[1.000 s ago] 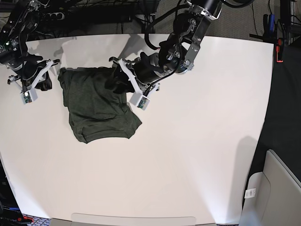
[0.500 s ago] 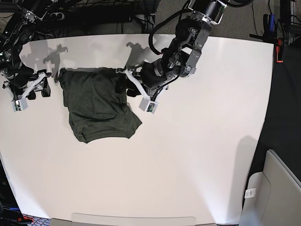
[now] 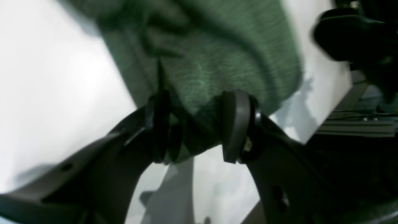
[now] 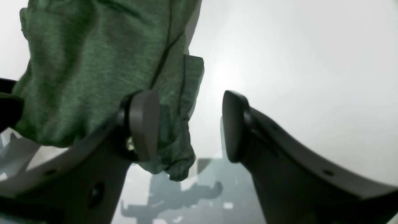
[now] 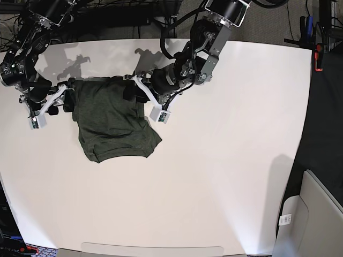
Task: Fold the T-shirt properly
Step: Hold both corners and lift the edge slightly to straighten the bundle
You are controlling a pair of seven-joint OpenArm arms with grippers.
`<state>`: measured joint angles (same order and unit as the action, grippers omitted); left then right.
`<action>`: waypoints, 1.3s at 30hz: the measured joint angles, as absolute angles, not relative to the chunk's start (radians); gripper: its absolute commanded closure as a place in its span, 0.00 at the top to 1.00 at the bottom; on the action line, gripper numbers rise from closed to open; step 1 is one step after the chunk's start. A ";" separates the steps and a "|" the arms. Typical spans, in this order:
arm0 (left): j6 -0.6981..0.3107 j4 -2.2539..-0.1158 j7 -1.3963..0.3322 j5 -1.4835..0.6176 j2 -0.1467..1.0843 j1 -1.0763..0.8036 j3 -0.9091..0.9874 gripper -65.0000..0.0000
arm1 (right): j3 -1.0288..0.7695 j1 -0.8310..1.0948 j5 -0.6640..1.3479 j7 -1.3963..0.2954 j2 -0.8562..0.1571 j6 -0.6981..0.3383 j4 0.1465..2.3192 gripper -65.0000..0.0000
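Your left gripper [image 3: 199, 127] is part open around the soft heathered olive-green knit T-shirt [image 5: 110, 120]; your right gripper [image 4: 186, 124] gapes, straddling its hem.

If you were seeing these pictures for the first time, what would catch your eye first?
The dark green T-shirt, bunched at the far left of the white table. The left gripper has cloth between its fingers at one upper corner, while the right gripper gapes open at the opposite edge.

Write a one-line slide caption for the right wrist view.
Right gripper open, one pad overlapping the edge of the green T-shirt on the white table.
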<state>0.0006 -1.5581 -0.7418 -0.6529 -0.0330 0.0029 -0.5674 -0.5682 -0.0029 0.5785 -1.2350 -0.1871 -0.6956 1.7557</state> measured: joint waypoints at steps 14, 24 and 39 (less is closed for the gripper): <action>-0.007 -1.603 -0.701 -0.661 0.028 -0.006 -0.577 0.01 | -0.570 -0.002 0.654 -1.234 -0.196 -0.695 1.755 0.47; -0.006 -1.617 -0.698 -0.657 0.027 -0.036 -0.555 0.00 | -0.570 -0.002 0.692 -1.275 -0.189 -0.696 1.754 0.47; -0.006 -1.617 -0.699 -0.657 0.026 -0.039 -0.556 0.00 | -0.569 -0.005 0.707 -1.271 -0.165 -0.692 1.582 0.47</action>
<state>-0.0063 -1.6169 -0.6987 -0.6571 0.0257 -0.0395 -0.5556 -0.5690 -0.0048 0.7071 -1.2709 -0.1654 -0.6922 1.5822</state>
